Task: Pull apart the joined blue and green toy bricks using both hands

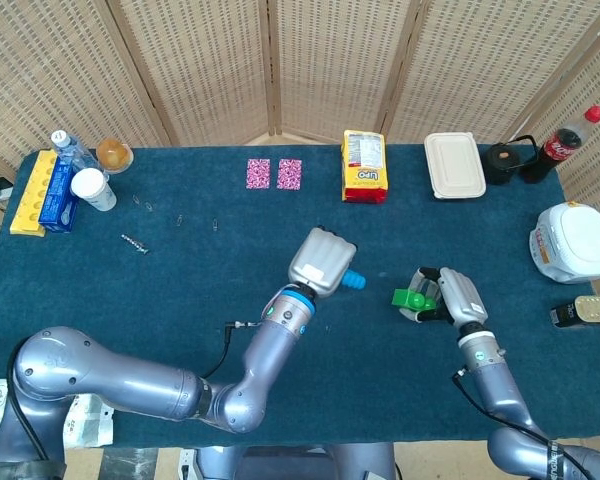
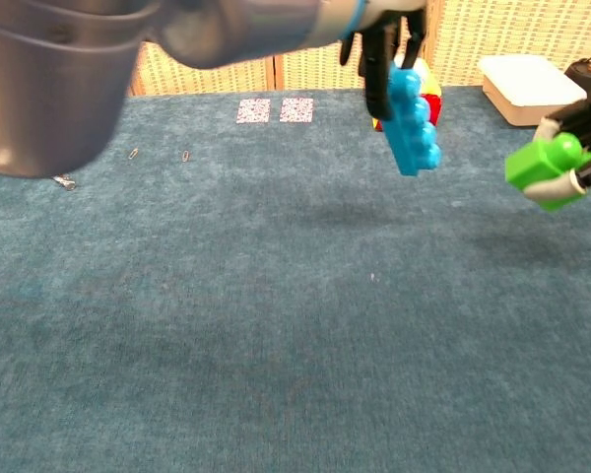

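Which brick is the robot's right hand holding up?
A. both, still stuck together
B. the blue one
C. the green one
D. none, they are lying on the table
C. The right hand holds the green brick, while the left hand holds the blue brick apart from it, with a clear gap between them above the table.

Back edge: yellow snack packet (image 1: 364, 166), white lidded box (image 1: 453, 165), cola bottle (image 1: 564, 143) standing toward the right corner.
Left corner: yellow tray (image 1: 32, 190), white cup (image 1: 92, 188), water bottle (image 1: 70, 150).
Middle back: two pink cards (image 1: 274, 173) side by side.
Right edge: white round container (image 1: 573, 243).
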You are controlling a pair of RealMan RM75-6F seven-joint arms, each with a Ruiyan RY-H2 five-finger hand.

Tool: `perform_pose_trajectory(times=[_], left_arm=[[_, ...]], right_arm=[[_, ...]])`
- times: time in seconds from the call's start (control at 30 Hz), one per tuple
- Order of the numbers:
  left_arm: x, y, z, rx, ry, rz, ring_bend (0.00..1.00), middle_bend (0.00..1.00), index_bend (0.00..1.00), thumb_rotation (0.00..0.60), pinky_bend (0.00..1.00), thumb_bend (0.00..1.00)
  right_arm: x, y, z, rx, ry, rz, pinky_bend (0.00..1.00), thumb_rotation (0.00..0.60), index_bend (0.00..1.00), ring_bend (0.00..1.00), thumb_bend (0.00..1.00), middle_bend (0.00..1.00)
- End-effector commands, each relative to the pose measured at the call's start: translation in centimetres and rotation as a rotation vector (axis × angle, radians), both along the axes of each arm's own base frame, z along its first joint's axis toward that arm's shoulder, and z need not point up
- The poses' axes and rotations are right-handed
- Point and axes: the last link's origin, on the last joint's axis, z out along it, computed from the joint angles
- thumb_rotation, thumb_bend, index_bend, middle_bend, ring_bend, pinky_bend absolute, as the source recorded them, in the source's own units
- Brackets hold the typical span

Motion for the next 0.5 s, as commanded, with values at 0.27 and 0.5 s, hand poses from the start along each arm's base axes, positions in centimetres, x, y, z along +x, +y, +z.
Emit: perform_pose_trajectory(times=[0.27,0.5], left_arm=[[-4.2,0.5,1.8,0.003,-0.044,0.060,0.47,0.60,0.79,0.600,0.42,0.34],[-6.7,0.1,1.7,-0.011,-0.050,0.079,0.47,0.60,0.79,0.600,0.42,0.33]], right_arm=[[-0.6,0.5,-2.1,0.098,0.265,0.090,0.36,0.600,0.45,0.43,0.26,0.45],[-0.1,1.0,-2.0,0.088,0.327,0.106,0.29,0.600,0.27,0.32,0.26,0.32]])
